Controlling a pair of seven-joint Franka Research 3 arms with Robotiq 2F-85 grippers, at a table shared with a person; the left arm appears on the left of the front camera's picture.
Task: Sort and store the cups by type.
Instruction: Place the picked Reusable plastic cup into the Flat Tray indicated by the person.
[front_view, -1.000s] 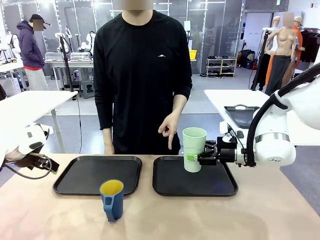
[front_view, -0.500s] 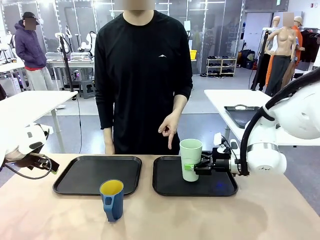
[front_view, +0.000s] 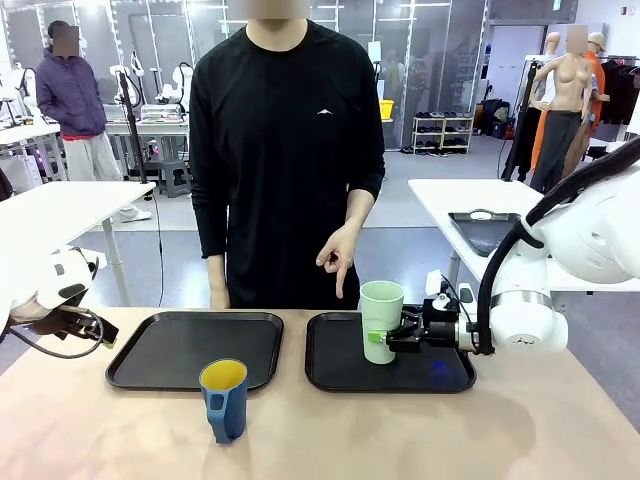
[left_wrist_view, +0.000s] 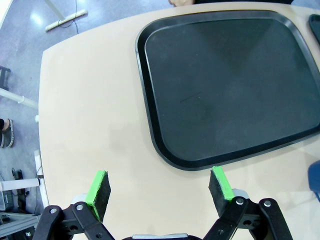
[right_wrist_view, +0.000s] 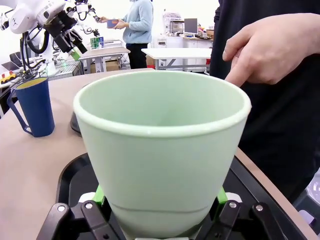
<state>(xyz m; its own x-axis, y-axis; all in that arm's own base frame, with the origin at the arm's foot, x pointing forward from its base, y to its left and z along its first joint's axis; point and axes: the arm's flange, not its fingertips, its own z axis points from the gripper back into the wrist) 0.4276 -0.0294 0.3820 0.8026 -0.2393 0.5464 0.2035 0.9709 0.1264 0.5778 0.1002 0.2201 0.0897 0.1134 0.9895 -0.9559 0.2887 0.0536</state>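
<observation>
Releasing the tall pale mint-green plastic tumbler (front_view: 381, 310) low down, right arm's fingers (front_view: 375, 336) left it upright on the right black tray (front_view: 340, 372) — a person's hand (front_view: 338, 255) pointed down just behind. Left arm's fingers (left_wrist_view: 99, 192) stood spread, empty, above the tan surface (left_wrist_view: 90, 100) beside the left black tray (left_wrist_view: 225, 85). Dark blue yellow-lined handled mug (front_view: 224, 400) stood on the surface in front of it.

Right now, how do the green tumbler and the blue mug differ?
The tumbler is pale mint, taller and handleless; the mug is dark blue, shorter, with a handle and yellow inside. The tumbler is being released by the right gripper on the right tray; the mug stands free on the table by the left tray. Both are upright.
</observation>
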